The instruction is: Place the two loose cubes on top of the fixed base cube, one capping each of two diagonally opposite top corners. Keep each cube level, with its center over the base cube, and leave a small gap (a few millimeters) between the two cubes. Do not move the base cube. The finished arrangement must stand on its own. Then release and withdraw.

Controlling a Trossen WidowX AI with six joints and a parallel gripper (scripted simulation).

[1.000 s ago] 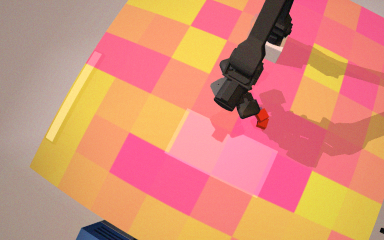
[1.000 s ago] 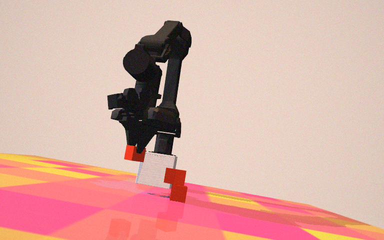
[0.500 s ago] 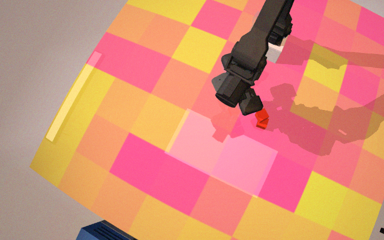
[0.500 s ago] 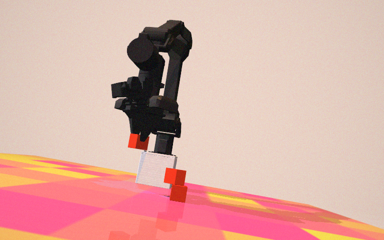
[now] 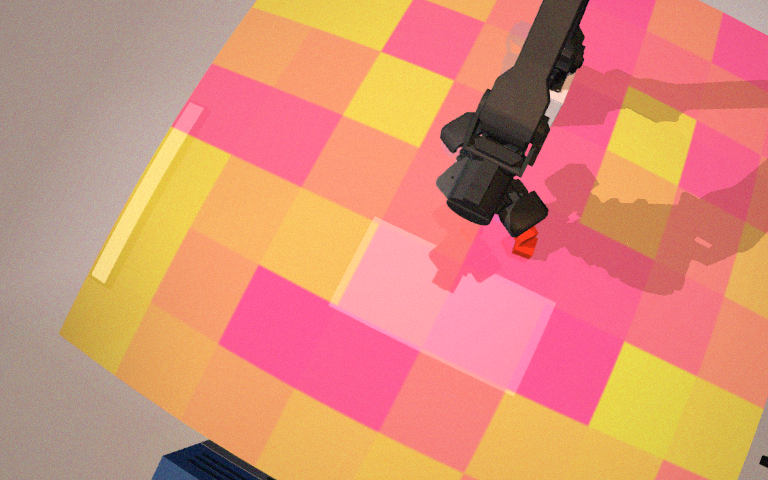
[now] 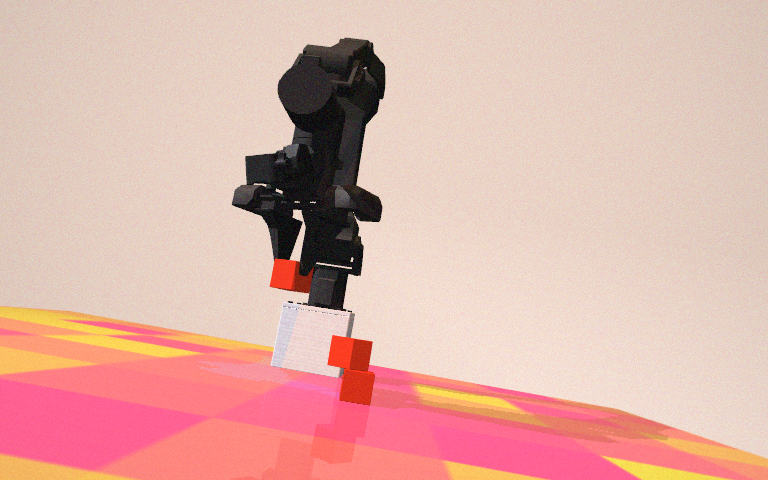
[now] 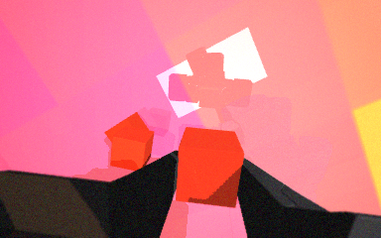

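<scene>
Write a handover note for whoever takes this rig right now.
Gripper: shut on one red cube, held higher than the red base cube, not yet over it.
Second red cube: already on one top corner of the base cube.
Done: one cube placed on the base cube; the other picked and lifted.
Left: set the held cube on the opposite top corner with a small gap, release, withdraw.

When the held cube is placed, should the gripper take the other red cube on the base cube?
No, leave it in place. It already sits on one top corner, and the red cube on the floor is the base cube itself.
</scene>
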